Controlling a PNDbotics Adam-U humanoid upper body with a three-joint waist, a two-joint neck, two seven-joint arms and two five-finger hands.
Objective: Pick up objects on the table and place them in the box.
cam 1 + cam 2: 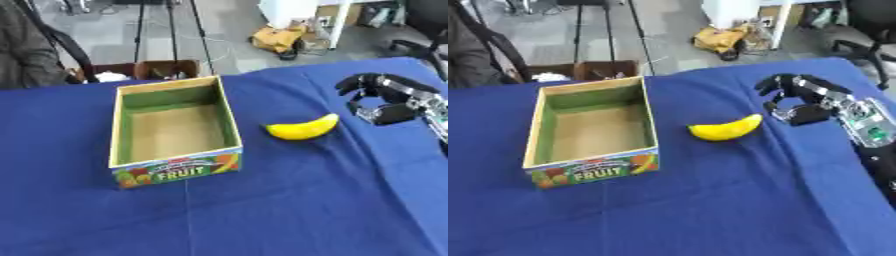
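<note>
Blue cloth [289,200] covers the whole table, soft and slightly creased, and gives you a matte surface under everything. On it the banana [303,129], smooth, yellow and curved, lies just right of the box [229,120] without touching it. Its long axis runs left-near to right-far, with the right tip raised toward your right hand [798,102].

That hand hangs to the right of the banana and a little higher, near it but apart, with bare cloth between them. Its black and silver fingers are curled partway, thumb set opposite, and they hold nothing; no contact with the fruit is visible. The left hand shows in neither view, so the right hand is the only one placed for the pick.

The box is an open rectangular tray of cardboard look, with a plain tan floor, green inner walls and a printed front panel reading FRUIT. It appears empty.

Judgement: the coming move turns on bringing the hand left and down. Approach across the banana's long axis, since a grasp along it would likely slip off the tapered tip.
</note>
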